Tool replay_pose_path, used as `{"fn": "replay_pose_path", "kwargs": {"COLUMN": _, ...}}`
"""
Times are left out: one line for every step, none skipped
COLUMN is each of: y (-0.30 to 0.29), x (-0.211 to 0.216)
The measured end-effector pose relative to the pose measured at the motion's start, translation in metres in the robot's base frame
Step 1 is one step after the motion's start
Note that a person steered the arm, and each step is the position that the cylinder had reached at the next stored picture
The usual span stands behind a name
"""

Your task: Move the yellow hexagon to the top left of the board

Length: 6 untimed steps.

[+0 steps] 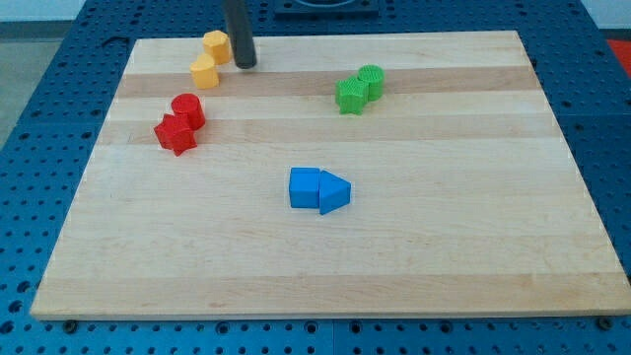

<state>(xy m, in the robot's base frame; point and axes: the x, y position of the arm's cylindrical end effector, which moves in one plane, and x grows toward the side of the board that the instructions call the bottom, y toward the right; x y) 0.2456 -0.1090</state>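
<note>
We rest my tip point(245, 65), a bare rod holding nothing, just right of the yellow hexagon point(217, 45), near the board point(473, 276) top edge; open wood lies leftward.

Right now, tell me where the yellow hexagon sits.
The yellow hexagon sits near the board's top left edge, just left of my tip and touching the other yellow block below it.
</note>
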Motion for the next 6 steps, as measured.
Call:
{"fn": "replay_pose_path", "kwargs": {"y": -0.004, "x": -0.011}}
{"fn": "replay_pose_path", "kwargs": {"y": -0.031, "x": -0.018}}
{"fn": "replay_pose_path", "kwargs": {"y": -0.063, "x": -0.02}}
{"fn": "replay_pose_path", "kwargs": {"y": -0.096, "x": -0.021}}
{"fn": "replay_pose_path", "kwargs": {"y": -0.087, "x": -0.021}}
{"fn": "replay_pose_path", "kwargs": {"y": -0.056, "x": -0.031}}
